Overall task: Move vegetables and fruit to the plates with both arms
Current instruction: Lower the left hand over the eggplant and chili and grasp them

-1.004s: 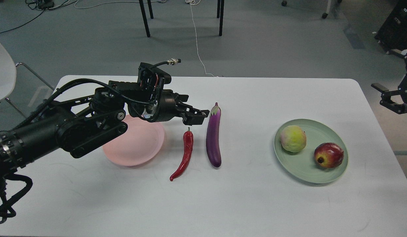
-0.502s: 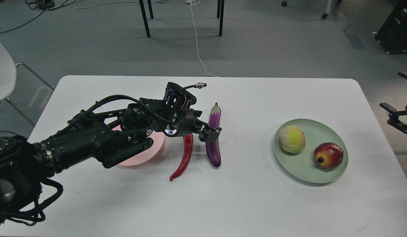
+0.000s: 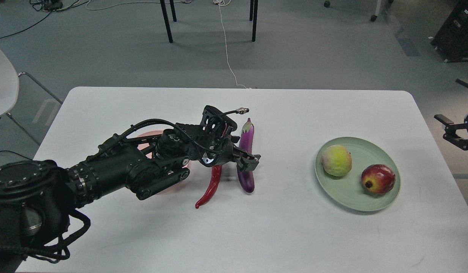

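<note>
Purple eggplant (image 3: 246,151) sits between my left gripper's (image 3: 249,162) parted fingers, beside the red chili (image 3: 212,185); my right gripper's (image 3: 456,132) fingers are spread.

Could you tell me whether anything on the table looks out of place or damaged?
Nothing looks damaged or spilled. The eggplant and chili lie on the table rather than on a plate.

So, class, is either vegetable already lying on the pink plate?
No: the eggplant and the chili both lie on the white table, to the right of the pink plate.
</note>
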You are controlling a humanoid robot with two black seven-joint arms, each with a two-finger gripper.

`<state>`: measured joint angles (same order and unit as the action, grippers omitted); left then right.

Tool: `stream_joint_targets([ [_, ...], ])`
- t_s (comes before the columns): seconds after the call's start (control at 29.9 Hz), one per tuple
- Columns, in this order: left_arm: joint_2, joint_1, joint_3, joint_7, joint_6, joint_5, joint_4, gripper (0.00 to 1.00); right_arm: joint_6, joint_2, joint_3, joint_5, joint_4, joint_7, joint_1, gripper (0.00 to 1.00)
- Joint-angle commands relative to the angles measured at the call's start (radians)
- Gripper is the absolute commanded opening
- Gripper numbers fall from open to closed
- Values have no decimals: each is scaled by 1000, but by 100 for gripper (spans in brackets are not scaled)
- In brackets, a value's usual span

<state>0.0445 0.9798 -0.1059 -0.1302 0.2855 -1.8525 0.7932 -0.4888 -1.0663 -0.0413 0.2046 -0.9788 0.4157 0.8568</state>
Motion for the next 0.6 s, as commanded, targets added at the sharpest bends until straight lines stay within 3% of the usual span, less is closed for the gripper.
stream_joint_targets([
  [0.0,-3,-1,0,1,0,-1,-3,82,0,0,0,-1,0,0,1,99],
  [0.27,-3,-1,0,1,0,-1,-3,82,0,0,0,-1,0,0,1,99],
  [0.3,-11,5,85,7,4,1,-18,42,0,6,0,-4,2,0,1,99],
  [0.57,-11,3,91,7,4,1,-31,41,0,5,27,-54,0,0,4,99],
])
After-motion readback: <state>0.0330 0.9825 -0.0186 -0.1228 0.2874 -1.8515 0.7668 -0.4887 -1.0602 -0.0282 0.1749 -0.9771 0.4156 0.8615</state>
